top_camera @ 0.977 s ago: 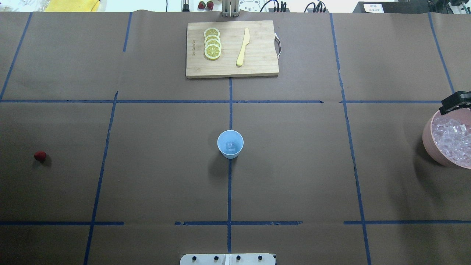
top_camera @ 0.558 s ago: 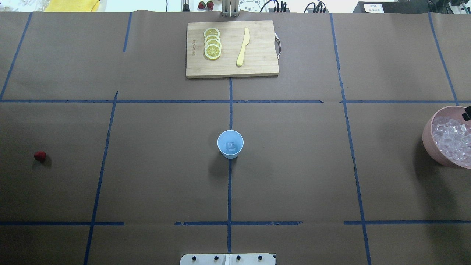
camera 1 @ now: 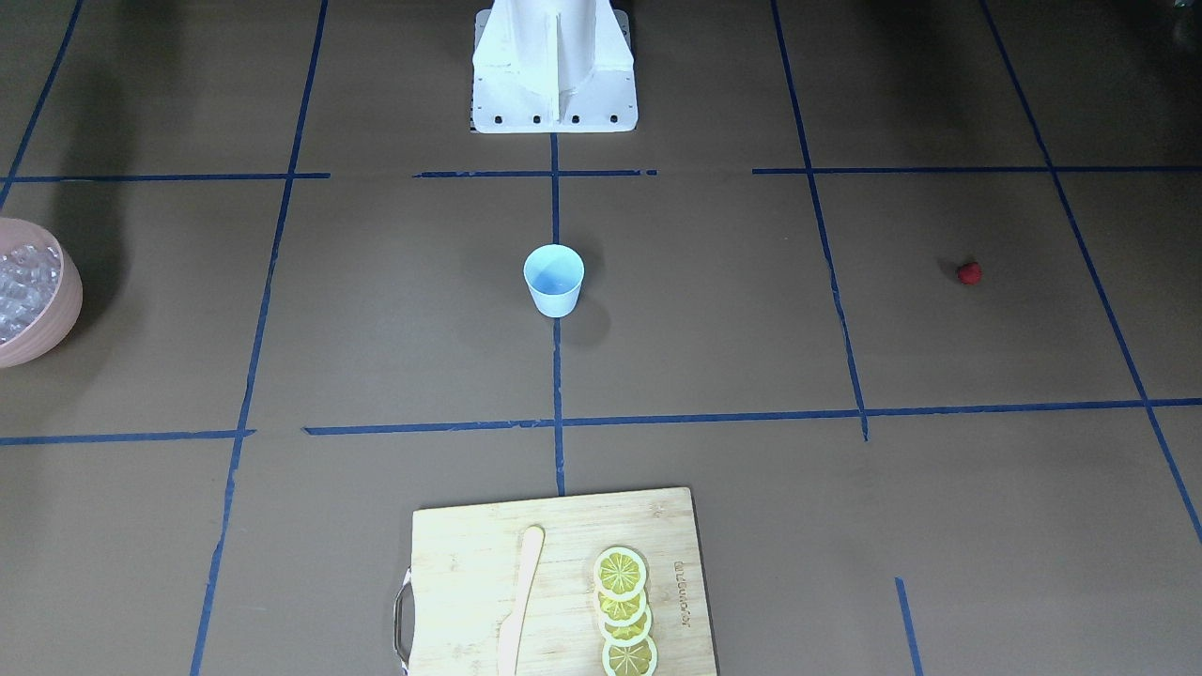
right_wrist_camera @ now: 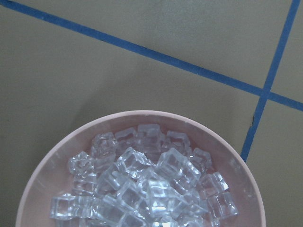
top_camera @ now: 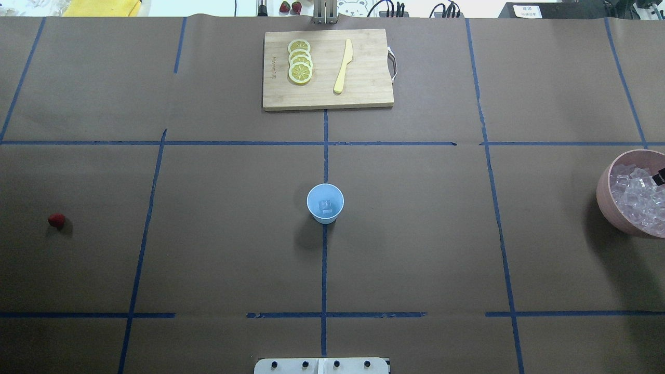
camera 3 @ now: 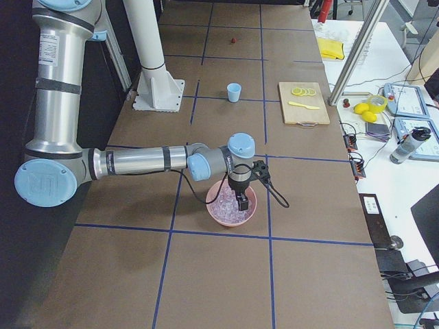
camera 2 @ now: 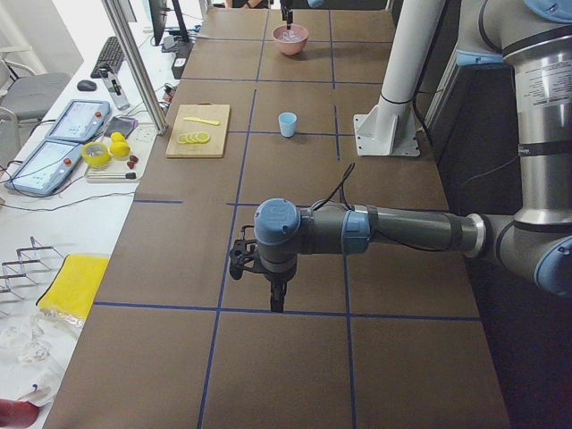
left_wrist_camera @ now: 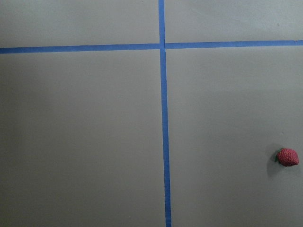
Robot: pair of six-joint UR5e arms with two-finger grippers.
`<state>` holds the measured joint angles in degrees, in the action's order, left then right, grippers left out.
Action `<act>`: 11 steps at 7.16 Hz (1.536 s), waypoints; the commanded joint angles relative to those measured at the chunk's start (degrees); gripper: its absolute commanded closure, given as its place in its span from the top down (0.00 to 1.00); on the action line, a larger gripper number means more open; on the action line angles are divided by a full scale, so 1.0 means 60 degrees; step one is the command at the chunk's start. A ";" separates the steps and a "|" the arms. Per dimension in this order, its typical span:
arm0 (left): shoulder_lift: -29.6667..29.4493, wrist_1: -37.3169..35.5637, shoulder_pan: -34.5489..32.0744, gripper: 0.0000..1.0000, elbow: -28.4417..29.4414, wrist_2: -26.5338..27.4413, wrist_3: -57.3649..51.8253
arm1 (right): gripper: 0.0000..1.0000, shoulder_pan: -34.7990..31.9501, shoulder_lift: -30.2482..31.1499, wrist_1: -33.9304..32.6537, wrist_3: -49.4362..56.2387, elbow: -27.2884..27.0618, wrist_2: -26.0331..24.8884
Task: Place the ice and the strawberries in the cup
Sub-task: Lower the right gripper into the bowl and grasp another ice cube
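Pink bowl [top_camera: 604, 197] holds ice [top_camera: 631, 195] beneath right hand [camera 3: 241, 204]; cannot tell its grip, nor left hand [camera 2: 276, 302]'s

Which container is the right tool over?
The pink bowl heaped with ice, at the robot's right; the right tool hangs above its ice. The light-blue cup stands mid-table, far from it.

cup [top_camera: 324, 203] centre, strawberry [top_camera: 56, 220] left, bowl [top_camera: 604, 200] right

Matt brown paper table cover [top_camera: 415, 234], grained pale wood cutting board [top_camera: 371, 67], glassy ice [right_wrist_camera: 156, 182], smooth pink bowl [right_wrist_camera: 142, 113]
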<state>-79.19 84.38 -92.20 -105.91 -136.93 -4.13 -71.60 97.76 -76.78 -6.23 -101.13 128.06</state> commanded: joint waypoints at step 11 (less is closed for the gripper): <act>0.0000 -0.0029 0.0000 1.00 -0.0015 0.0000 0.0000 | 0.54 0.0639 0.0229 0.0067 -0.0017 0.0479 -0.0030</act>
<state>-79.19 84.20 -92.20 -105.99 -136.95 -4.13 -67.77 99.14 -76.34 -6.34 -98.37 127.98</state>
